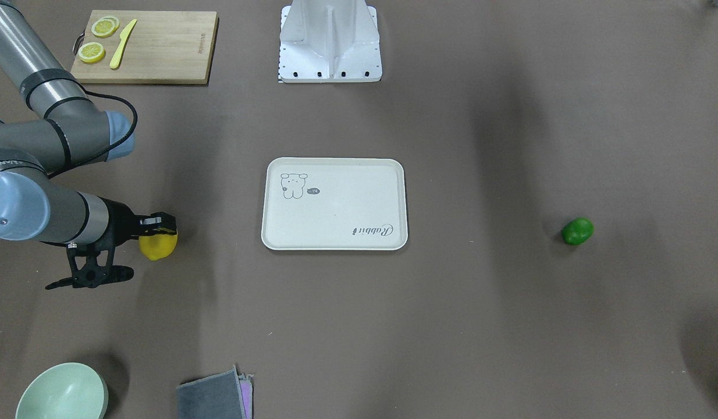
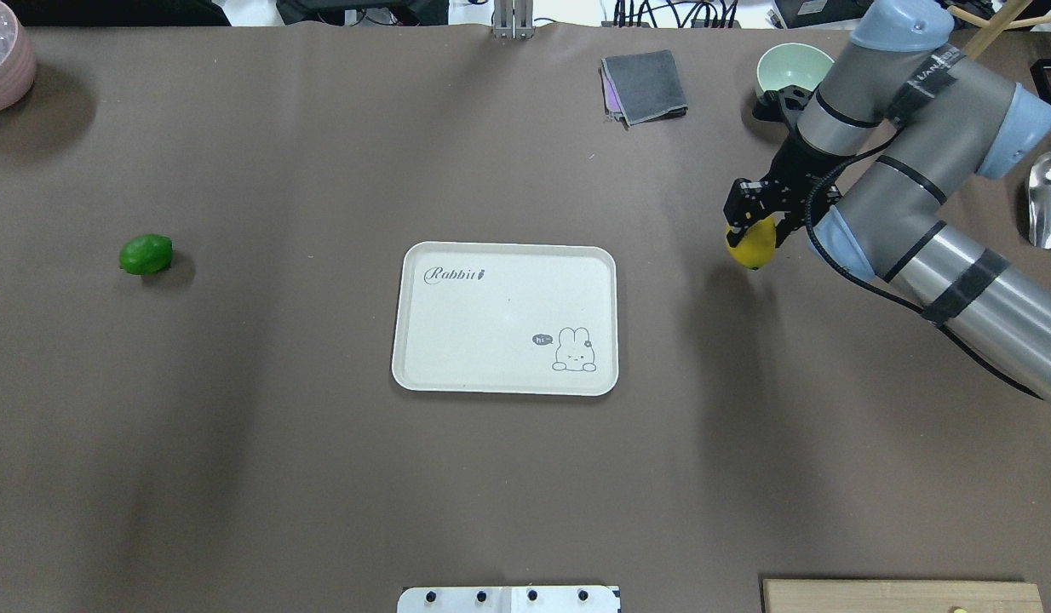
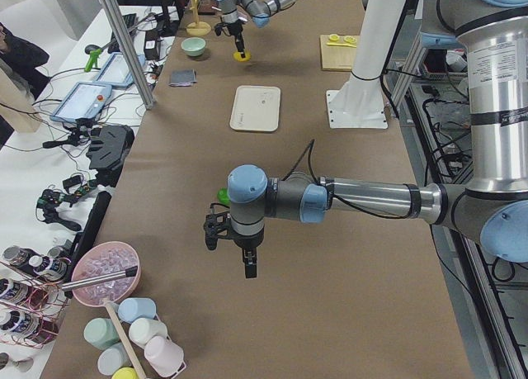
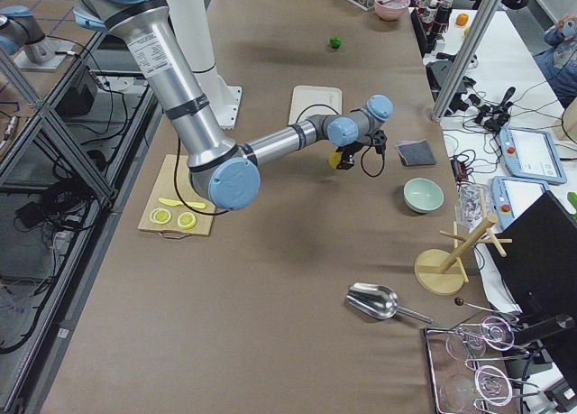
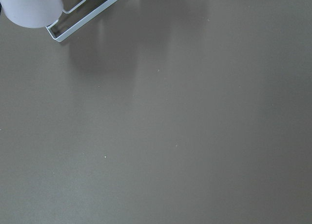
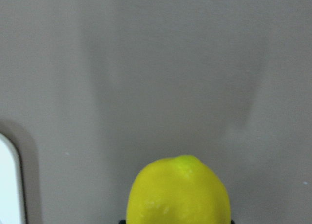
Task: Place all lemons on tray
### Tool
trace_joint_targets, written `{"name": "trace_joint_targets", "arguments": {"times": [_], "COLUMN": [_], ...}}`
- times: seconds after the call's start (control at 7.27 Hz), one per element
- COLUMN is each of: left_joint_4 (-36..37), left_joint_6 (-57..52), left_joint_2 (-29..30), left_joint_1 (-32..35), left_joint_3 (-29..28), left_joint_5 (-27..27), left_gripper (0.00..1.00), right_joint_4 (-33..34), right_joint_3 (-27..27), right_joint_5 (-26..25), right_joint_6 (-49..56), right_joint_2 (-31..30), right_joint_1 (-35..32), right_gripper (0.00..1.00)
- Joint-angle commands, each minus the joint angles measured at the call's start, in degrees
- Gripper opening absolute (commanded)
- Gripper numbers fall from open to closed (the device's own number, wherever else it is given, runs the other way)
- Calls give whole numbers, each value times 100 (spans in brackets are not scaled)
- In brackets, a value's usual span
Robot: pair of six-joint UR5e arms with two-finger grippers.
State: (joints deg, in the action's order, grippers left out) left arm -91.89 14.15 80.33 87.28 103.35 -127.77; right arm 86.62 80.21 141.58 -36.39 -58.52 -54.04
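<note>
**A:** Between the fingers of the right gripper [image 2: 749, 228], what?
**B:** They clamp the yellow lemon [image 2: 753, 247], nub pointing outward; the tray [image 2: 491, 323] lies well off to their left.
**A:** And the green lemon [image 2: 146, 254]?
**B:** Beyond the tray, nearer the left gripper [image 3: 247, 265]; whether that one's fingers are parted, I cannot tell.

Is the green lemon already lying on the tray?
No, the green lemon lies on the brown table, well apart from the tray.
</note>
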Motion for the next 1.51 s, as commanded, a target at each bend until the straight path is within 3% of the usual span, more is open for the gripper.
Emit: {"name": "trace_joint_targets", "arguments": {"times": [0.0,0.55,0.83,1.1,1.24,1.38], "left_joint_4": [-145,-154,-163,-355,-382,-417], "left_joint_6": [8,9,26,26,26,0], "left_joint_2": [0,0,9,44,44,18], "left_joint_1": [0,0,0,-18,-18,-9], "left_joint_3": [-17,-8,27,1,-34,-17], "left_joint_5": [6,15,7,7,-11,-98], "left_gripper": [98,98,98,98,98,98], "right_joint_4": [31,5,-4,-100,-371,-417], "right_joint_3": [-14,-215,-286,-479,-610,-638], "right_joint_5": [1,107,106,97,54,-16], "right_joint_6": [-689,-1037,-1037,-1036,-1036,-1036], "right_joint_2": [498,1043,1106,1219,1229,1229], "right_joint_1": [262,1148,1282,1352,1361,1361], "right_gripper": [14,14,14,21,37,91]}}
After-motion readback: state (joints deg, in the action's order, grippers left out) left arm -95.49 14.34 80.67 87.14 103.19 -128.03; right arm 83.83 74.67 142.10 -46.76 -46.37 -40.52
